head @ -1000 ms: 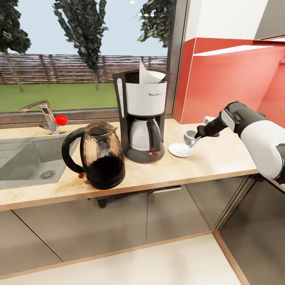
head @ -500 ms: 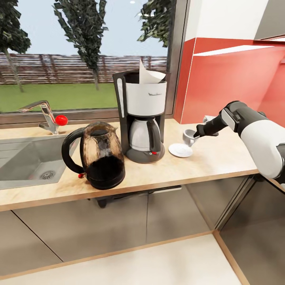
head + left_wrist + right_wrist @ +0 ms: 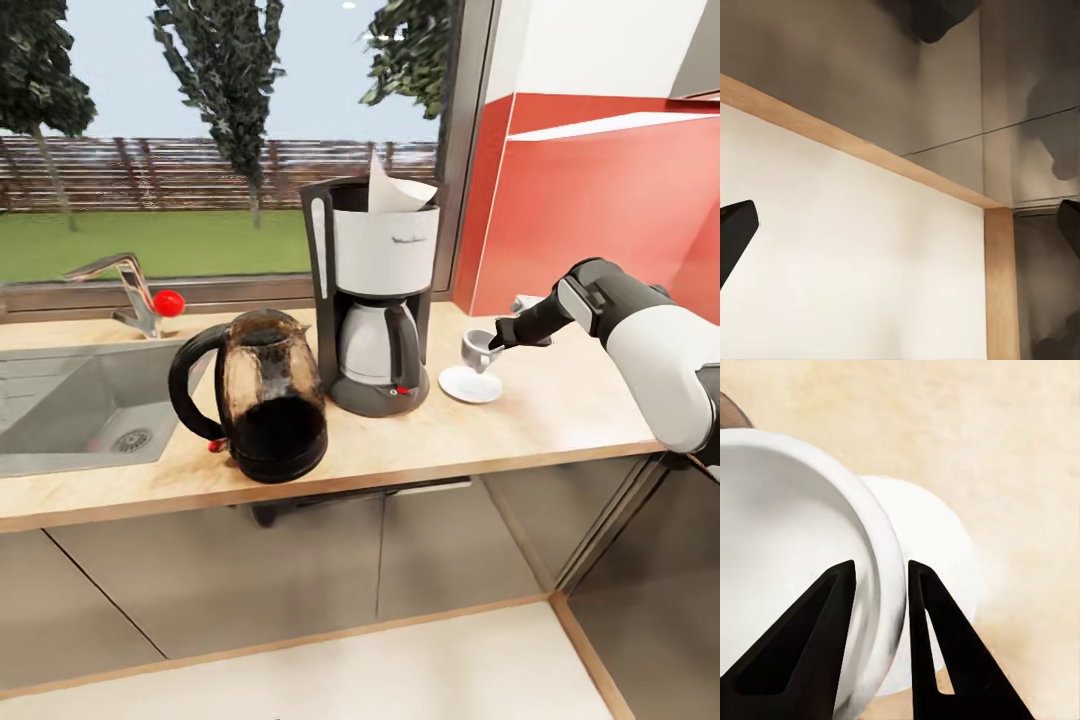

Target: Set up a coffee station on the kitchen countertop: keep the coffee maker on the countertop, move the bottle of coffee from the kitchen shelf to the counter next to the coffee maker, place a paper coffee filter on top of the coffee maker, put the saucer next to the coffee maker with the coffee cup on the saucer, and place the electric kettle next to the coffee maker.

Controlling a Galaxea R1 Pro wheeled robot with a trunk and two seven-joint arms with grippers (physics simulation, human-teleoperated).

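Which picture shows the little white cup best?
The right wrist view is best: the coffee cup is seen close up, its rim pinched between the right gripper's jaws above the saucer. The head view shows the cup small, held over the saucer beside the coffee maker. The left wrist view faces floor and cabinets.

right pincer (image 3: 497, 340) closed on coffee cup (image 3: 478, 349) rim, left pincer (image 3: 900, 225) agape

coffee cup (image 3: 478, 349): white, tilted, seemingly just above saucer (image 3: 470, 385) | coffee maker (image 3: 377, 290): upright, filter (image 3: 394, 190) on top
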